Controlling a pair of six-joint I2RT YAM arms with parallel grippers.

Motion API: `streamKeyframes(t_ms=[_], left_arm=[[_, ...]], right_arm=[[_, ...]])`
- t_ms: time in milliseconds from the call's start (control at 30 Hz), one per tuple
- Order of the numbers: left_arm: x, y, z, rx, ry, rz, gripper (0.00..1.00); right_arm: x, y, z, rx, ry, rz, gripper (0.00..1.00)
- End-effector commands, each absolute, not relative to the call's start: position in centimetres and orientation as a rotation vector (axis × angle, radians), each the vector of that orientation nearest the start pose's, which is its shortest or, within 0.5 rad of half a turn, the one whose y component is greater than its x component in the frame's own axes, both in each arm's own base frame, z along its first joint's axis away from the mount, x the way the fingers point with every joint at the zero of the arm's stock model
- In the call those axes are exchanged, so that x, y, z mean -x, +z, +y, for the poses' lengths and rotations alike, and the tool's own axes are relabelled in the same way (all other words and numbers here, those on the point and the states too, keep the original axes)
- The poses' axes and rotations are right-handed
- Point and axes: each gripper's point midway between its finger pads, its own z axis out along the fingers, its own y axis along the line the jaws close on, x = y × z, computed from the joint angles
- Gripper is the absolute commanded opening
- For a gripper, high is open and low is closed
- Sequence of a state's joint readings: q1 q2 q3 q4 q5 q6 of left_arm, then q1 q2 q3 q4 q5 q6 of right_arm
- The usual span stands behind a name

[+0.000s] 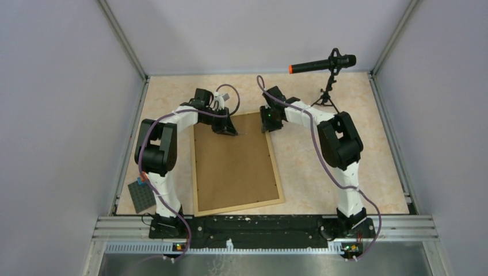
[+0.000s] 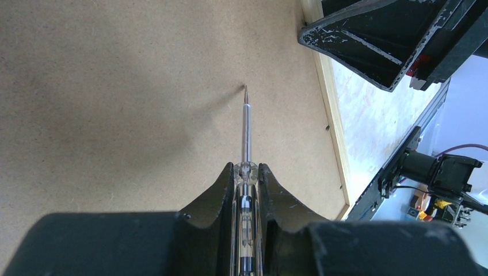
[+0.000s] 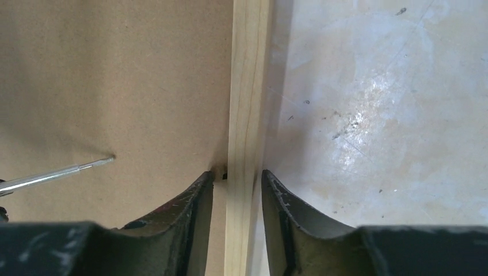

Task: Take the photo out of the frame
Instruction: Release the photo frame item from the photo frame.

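Two arms are over the far end of the frame (image 1: 236, 164), which lies face down on the table (image 1: 322, 172) with its brown backing board (image 2: 115, 115) up. That puts the photo out of my sight, presumably pressed beneath that board inside the frame. I judge we are early in the job: the board sits flush within the wood rail (image 3: 247, 86), with nothing lifted.

My left gripper (image 2: 247, 172) is closed on a screwdriver (image 2: 246, 132), its clear handle pinched between the fingers and the thin shaft pointing straight out ahead. The tip is on or just above the board, well inside the rail; I cannot tell which from the wrist view. Held like that it serves as a slim lever for fastenings the fingers are too thick to reach.

My right gripper (image 3: 236, 184) straddles the frame's right-hand rail near the far corner, one finger over the board and the other over the bare table. The jaws stand parted, with a gap showing on the board side, so I read it as not clamped. A small dark tab (image 3: 223, 173) sits against the rail's inner edge just ahead of the inner finger — likely one of the retainers holding the board down. Placed astride the rail, that gripper can steady the frame while the tool pries. The risk I see is the tip skating across the fibreboard — or the frame sliding on the smooth table.
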State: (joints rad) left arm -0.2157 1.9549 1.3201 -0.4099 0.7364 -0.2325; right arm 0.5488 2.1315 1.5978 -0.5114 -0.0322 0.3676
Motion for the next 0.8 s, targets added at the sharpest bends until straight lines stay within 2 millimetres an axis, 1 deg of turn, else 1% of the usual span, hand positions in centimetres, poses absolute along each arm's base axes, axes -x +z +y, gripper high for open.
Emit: streamKeyframes(t_ms=[0, 133, 167, 300, 367, 433, 533, 567, 667, 767], left_arm=[[-38.8, 9.2, -21.2, -0.299, -1.119, 2.499, 0.00], [-38.6, 9.1, -21.1, -0.300, -1.118, 2.503, 0.00], [-38.6, 9.1, -21.1, -0.300, -1.118, 2.503, 0.00], [-38.6, 9.0, -21.1, -0.301, -1.114, 2.504, 0.00], [-38.6, 9.0, -21.1, -0.300, -1.115, 2.504, 0.00], [-38.6, 9.0, -21.1, -0.299, -1.118, 2.504, 0.00], [-38.5, 9.0, -21.1, -0.302, -1.119, 2.504, 0.00], [-38.5, 8.9, -21.1, -0.303, -1.120, 2.505, 0.00], [-38.5, 8.9, -21.1, -0.306, -1.123, 2.505, 0.00], [-38.7, 8.8, -21.2, -0.309, -1.126, 2.504, 0.00]], right_arm=[[-40.1, -0.2, 26.8, 0.259, 0.295, 2.729, 0.34], [-40.4, -1.3, 26.3, 0.227, 0.277, 2.748, 0.34], [-40.5, -1.4, 26.3, 0.225, 0.273, 2.749, 0.32], [-40.3, -1.6, 25.9, 0.220, 0.256, 2.759, 0.20], [-40.1, -1.9, 25.3, 0.199, 0.247, 2.775, 0.13], [-40.0, -1.9, 24.7, 0.178, 0.261, 2.786, 0.00], [-39.9, -1.3, 24.1, 0.153, 0.284, 2.779, 0.00], [-39.9, -0.7, 24.0, 0.132, 0.307, 2.769, 0.00], [-39.8, 0.7, 24.1, 0.059, 0.422, 2.745, 0.00], [-39.8, 1.6, 24.0, -0.001, 0.452, 2.729, 0.00]])
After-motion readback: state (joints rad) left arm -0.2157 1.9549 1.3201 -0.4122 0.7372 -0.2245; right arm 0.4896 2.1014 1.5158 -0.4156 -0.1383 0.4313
